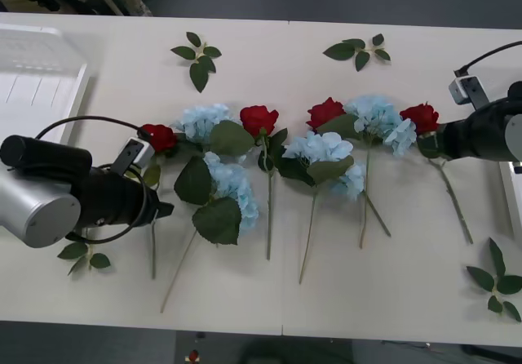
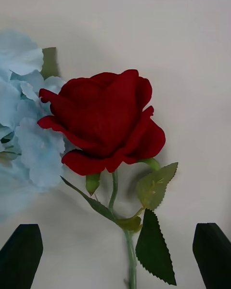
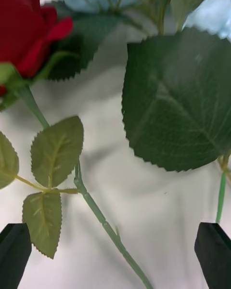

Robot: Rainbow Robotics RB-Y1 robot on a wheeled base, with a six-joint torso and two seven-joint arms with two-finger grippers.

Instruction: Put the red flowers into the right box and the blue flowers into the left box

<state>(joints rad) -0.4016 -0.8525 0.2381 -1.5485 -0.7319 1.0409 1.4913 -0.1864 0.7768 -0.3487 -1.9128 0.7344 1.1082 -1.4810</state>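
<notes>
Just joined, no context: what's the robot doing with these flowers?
Sorting hasn't begun: four red roses and the blue hydrangeas all lie in a row on the table. The right gripper hovers open astride the stem of the rightmost rose. The left gripper is open over the leftmost rose's stem. Nothing is grasped, and the left box sits at the table's far left.

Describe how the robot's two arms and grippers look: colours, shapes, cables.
The left arm is a thick silver-grey cylinder ending in a black wrist, with a thin black cable looping over it and a small grey camera block on top. The right arm is black, rounded, with a similar grey block and a black cable. The left gripper and right gripper have black, flat-topped fingertips.
</notes>
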